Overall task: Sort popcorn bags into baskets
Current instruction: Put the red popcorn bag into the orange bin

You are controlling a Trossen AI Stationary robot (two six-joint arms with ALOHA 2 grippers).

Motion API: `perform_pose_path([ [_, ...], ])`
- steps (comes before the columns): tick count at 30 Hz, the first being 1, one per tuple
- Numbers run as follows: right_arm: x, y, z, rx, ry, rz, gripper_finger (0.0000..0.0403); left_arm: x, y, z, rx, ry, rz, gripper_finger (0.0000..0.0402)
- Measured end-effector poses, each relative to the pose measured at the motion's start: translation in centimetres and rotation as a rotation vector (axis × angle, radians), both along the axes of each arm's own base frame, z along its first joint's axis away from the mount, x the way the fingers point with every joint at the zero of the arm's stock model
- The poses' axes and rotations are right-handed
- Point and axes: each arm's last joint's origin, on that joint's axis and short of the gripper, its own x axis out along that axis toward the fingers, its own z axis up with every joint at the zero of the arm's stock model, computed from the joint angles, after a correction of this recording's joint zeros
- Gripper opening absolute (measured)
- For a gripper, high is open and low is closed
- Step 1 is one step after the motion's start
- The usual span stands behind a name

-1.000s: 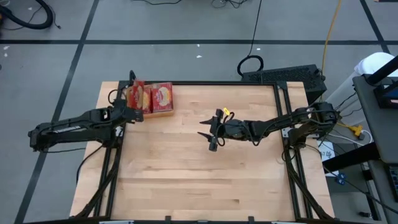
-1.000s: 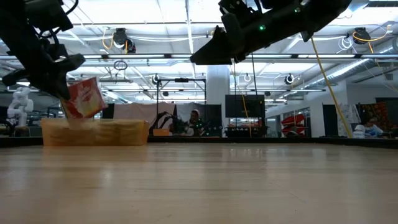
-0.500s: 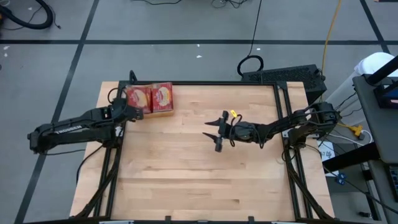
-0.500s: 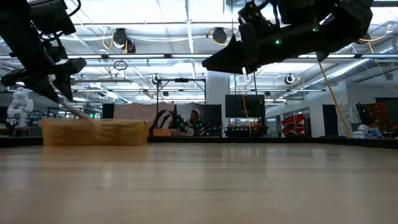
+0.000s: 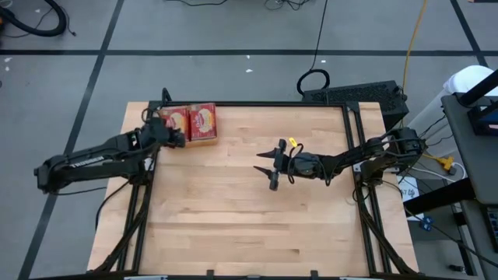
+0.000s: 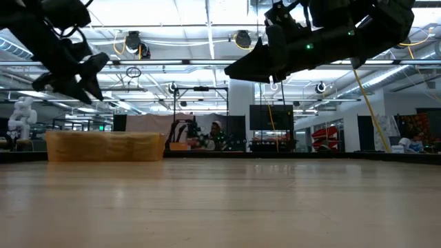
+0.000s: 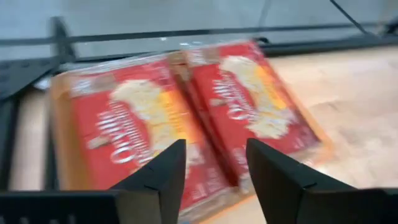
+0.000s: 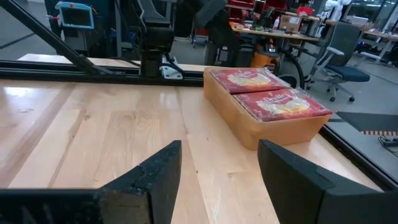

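Observation:
An orange bin [image 5: 204,142] stands at the table's far left corner. It is filled to the rim, and two red popcorn bags [image 5: 173,120] [image 5: 204,119] lie flat side by side on top. In the left wrist view both bags [image 7: 124,130] [image 7: 249,106] show their picture sides. My left gripper [image 5: 179,137] [image 7: 214,180] hovers open over the bin's near edge and holds nothing. My right gripper [image 5: 270,165] [image 8: 217,180] hangs open above the middle of the table, pointing toward the bin [image 8: 273,127]. No other bags show on the table.
Bare wooden tabletop [image 5: 249,218] spreads from the bin to the near and right edges. A black frame rail [image 5: 272,103] runs along the far edge. The bin [image 6: 105,146] sits low on the table in the low view, with the room behind it.
My left gripper held a tilted popcorn bag over the bin's left half, let it go, and the bag now lies flat on top in the bin. The left gripper then rose a little, open. My right gripper drew slightly toward the table's right edge, then stayed still.

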Motion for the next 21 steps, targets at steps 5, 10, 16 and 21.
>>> perform_pose_path([
  [5, 0.0, 0.0, 0.1, 0.009, -0.015, -0.002, 0.0206, 1.3, 0.6, -0.8, -0.009, 0.081, -0.028, 0.013],
  [10, 0.0, 0.0, 0.1, 0.038, -0.023, -0.008, 0.0206, 2.5, 1.3, -2.8, -0.06, 0.198, -0.014, 0.0088],
  [16, 0.0, 0.0, 0.0, 0.08, -0.02, -0.016, 0.0206, 3.1, 2.0, -4.4, -0.117, 0.307, 0.018, 0.0052],
  [21, 0.0, 0.4, 0.1, 0.142, -0.042, -0.012, 0.0206, 2.8, 2.3, -5.3, -0.151, 0.396, 0.058, 0.0029],
])
